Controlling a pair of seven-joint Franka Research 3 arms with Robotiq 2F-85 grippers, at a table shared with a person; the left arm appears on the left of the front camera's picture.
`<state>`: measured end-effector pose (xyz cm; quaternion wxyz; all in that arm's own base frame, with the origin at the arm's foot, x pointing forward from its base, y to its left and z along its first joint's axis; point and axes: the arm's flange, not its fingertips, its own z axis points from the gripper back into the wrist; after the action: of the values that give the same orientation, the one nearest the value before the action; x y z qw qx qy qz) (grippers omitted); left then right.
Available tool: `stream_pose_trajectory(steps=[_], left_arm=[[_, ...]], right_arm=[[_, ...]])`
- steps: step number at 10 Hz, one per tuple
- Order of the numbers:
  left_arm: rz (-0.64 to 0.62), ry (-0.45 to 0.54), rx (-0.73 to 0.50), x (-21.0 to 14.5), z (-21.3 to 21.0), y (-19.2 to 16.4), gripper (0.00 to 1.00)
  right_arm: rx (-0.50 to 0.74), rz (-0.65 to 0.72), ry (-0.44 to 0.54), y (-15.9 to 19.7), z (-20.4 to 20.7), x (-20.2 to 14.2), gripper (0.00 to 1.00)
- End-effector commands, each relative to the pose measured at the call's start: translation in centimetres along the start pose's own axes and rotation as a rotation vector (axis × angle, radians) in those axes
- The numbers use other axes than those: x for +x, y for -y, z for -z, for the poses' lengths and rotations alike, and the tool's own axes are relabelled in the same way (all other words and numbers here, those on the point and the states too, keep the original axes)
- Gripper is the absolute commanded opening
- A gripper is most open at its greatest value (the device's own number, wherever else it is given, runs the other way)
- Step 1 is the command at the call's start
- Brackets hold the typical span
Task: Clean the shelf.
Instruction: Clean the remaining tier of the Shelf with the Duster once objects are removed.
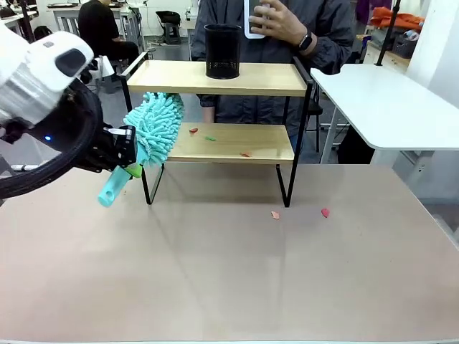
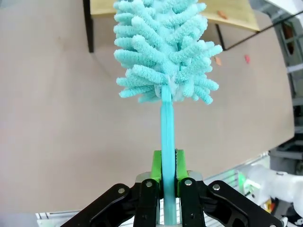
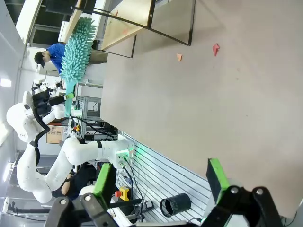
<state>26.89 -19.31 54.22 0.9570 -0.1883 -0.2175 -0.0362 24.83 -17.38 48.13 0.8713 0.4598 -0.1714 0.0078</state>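
Front view is showing the left gripper (image 1: 131,152) clamping the smooth turquoise plastic handle of a duster (image 1: 154,127), whose fluffy head of thick, noodle-like strands is reaching in over the left edge of the lower board. The shelf (image 1: 272,77) is standing at the far middle of the tan table (image 1: 215,279), just in front of a person; its thin black metal frame is carrying two flat, light wooden boards. A black mesh cup (image 1: 222,50), cylindrical, is standing upright on the top board. Small scraps are lying on the lower board: a red one (image 1: 193,130), a green one (image 1: 210,138) and an orange one (image 1: 245,153). Two more scraps (image 1: 325,212) are lying on the table near the shelf's front right leg.

Left wrist view is showing the left gripper (image 2: 168,163) with its green pads (image 2: 156,165) pressing flat on both sides of the narrow handle, and the duster (image 2: 163,47) pointing straight away towards the shelf (image 2: 236,14).

Right wrist view is showing the right gripper (image 3: 160,178) with its fingers spreading wide apart and holding nothing, hovering over bare table well away from the shelf (image 3: 128,23)
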Motion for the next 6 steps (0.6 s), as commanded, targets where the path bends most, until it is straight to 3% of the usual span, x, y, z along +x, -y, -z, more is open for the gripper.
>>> stream_pose_trajectory(steps=[1, 6], left_arm=[[-0.062, 0.049, 0.055, -0.3, 2.5, -0.9, 0.00], [-0.067, 0.109, 0.060, 1.7, 9.0, -0.7, 0.00]], right_arm=[[0.025, -0.026, 0.017, -0.1, 0.0, 0.2, 1.00], [0.025, -0.026, 0.017, -0.1, 0.0, 0.2, 1.00]])
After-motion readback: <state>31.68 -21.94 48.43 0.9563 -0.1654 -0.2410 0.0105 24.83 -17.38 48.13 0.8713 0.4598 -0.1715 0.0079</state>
